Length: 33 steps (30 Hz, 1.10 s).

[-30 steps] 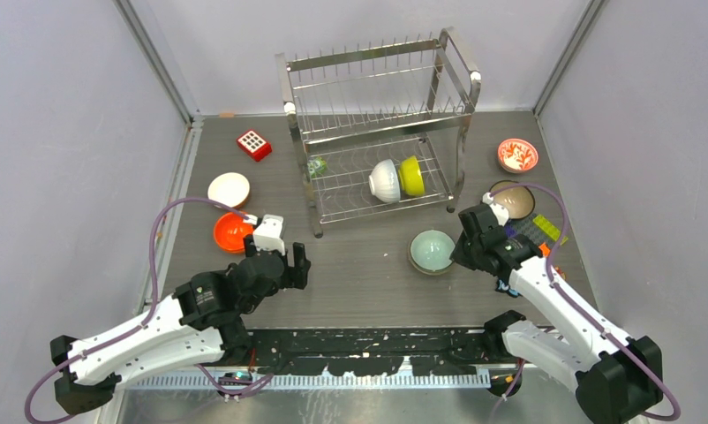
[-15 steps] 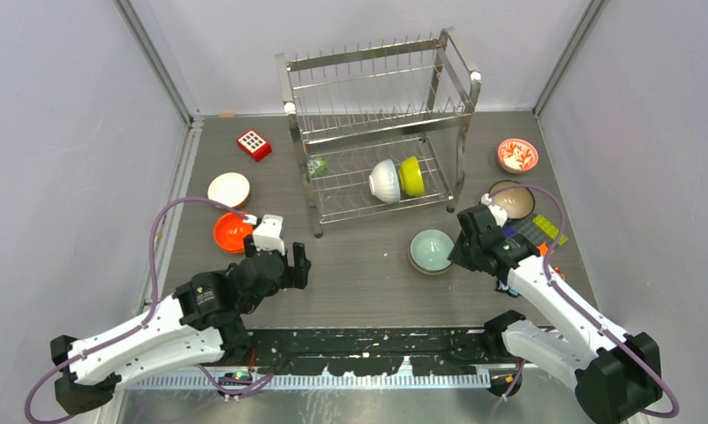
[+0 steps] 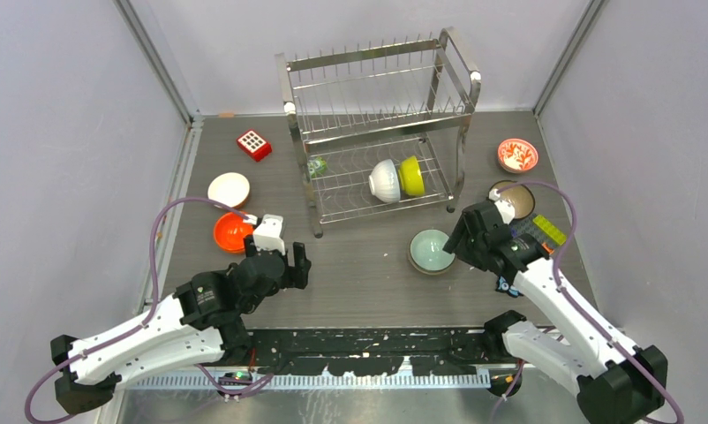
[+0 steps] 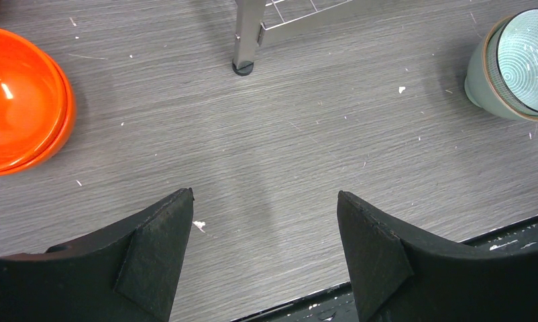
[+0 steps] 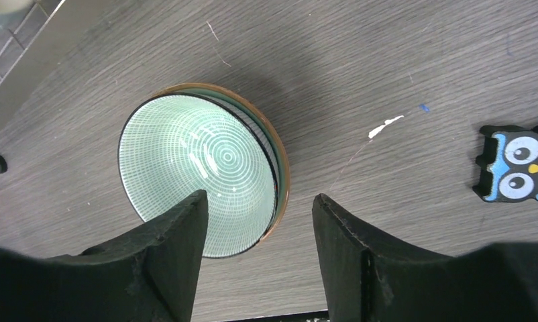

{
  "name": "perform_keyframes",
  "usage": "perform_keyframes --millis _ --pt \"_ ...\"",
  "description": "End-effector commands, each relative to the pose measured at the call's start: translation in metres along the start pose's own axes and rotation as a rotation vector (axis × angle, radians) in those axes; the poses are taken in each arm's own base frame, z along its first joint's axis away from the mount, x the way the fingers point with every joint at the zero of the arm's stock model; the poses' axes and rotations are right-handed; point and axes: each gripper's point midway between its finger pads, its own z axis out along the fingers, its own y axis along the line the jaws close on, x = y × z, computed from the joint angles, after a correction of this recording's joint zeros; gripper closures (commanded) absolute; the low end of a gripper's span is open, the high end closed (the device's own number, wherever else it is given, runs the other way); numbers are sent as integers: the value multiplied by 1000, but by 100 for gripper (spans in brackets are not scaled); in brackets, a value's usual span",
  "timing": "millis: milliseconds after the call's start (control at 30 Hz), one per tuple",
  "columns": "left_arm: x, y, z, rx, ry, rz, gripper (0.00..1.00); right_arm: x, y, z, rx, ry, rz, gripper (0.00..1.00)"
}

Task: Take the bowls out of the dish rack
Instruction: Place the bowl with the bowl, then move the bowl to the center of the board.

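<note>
The grey wood-grain desk, flecked with white specks, carries the dish rack at its far middle, standing on its legs. Left of the rack lie a red block with white dots, a white bowl and, nearer, an orange bowl. A pale teal bowl sits near the rack's front right leg. To the right are a red-and-white patterned bowl, a brown bowl, flat coloured bricks and an owl-faced piece

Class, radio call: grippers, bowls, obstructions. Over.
Left gripper open, empty. Right gripper open astride rim of teal bowl on table. White bowl, lime bowl in rack, lower tier. Nothing blocking.
</note>
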Motion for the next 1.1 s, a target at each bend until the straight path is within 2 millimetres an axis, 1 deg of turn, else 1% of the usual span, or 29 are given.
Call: perform_keyframes --millis 0,200,367,500,700,867,1067 --pt "-10 -3 -1 4 -32 -21 20 -1 10 13 -14 2 34 35" --pt "-10 -3 -2 9 -34 -24 20 0 15 31 -6 11 27 34" --pt "-9 -3 -2 7 -34 -23 20 5 8 44 26 27 33 37" --pt "-10 -2 -2 7 -37 -26 20 8 3 50 37 29 49 40" --pt "-10 -3 -1 7 -34 -24 20 16 -6 55 46 44 71 48" --pt "-9 -3 -1 7 -31 -23 20 19 -8 56 46 49 76 56" --pt "-9 -3 -1 6 -33 -24 20 18 -8 55 42 41 80 64"
